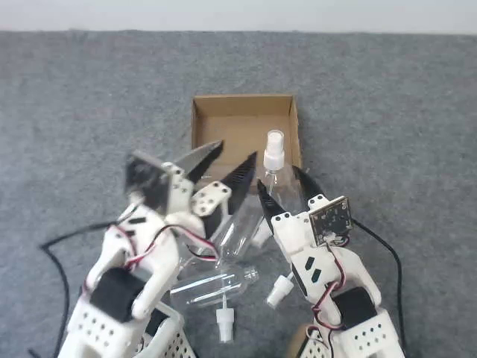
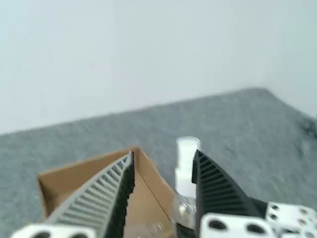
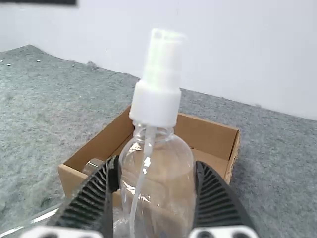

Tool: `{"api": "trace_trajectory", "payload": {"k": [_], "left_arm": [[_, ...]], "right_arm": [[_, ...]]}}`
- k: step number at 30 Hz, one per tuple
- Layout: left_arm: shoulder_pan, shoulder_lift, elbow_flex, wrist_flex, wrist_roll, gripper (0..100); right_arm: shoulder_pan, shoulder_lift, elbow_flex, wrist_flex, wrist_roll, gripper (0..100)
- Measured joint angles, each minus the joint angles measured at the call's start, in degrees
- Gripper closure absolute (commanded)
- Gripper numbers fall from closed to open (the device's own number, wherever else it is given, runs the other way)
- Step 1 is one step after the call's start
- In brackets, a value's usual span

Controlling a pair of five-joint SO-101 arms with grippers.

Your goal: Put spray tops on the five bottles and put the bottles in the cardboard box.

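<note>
Toward 12 o'clock on the grey carpeted worktop [image 1: 387, 97]: open brown cardboard box [image 1: 246, 123]. At the box's 5 o'clock corner, upright clear plastic bottle [image 1: 282, 192] [image 3: 156, 183] with fitted white spray top [image 1: 274, 149] [image 3: 157, 89], its body clamped between the black ridged fingers of the right claw [image 1: 279, 177] [image 3: 156, 162]. At 9 o'clock of that bottle, left claw [image 1: 237, 149] [image 2: 163, 156] partly open over the box's near edge. Toward 6 o'clock of the box, between the arms, second clear bottle [image 1: 242, 227] on its side. At 7 o'clock of it, third clear bottle [image 1: 212, 285], also lying flat, neck toward 3 o'clock. Loose white spray top [image 1: 223, 322] at 6 o'clock of the third, another loose spray top [image 1: 279, 291] at its 3 o'clock.
</note>
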Motion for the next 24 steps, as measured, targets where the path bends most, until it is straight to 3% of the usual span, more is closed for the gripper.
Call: {"api": "trace_trajectory", "payload": {"k": [12, 16, 24], "left_arm": [[-3.6, -6.2, 11.9, -11.9, 0.0, 82], [-3.6, -6.2, 14.7, -15.5, 0.0, 82], [-3.6, -6.2, 16.1, -16.7, 0.0, 82]], "right_arm": [[0.0, 0.0, 0.0, -2.5, 0.0, 99.1], [-3.9, 0.0, 0.0, -3.3, 0.0, 99.1], [-7.0, 0.0, 0.0, -3.6, 0.0, 99.1]]}}
